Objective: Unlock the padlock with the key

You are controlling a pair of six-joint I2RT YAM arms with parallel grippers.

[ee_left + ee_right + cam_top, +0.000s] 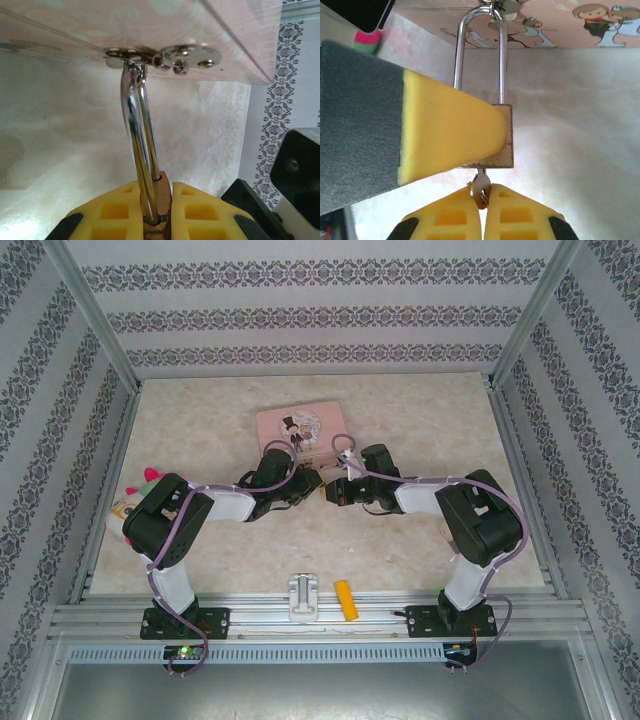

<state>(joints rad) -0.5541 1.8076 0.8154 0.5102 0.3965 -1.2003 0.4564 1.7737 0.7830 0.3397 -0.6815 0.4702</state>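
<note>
Left jaws clamp padlock [506, 140] body, shackle through tin [560, 25] hasp. Right jaws pinch key [479, 182], tip seemingly in keyhole. Risks — key slips in soft pads instead of turning; off-axis twist bends it; padlock shifts, tin drags across desk.

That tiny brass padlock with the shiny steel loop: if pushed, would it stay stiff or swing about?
Itself probably rigid: the small brass padlock looks solid metal, likely heavy for its size. Its polished steel shackle looks slippery. Looped through the pink tin's silvery clasp, it would likely swing if the left gripper released it.
</note>
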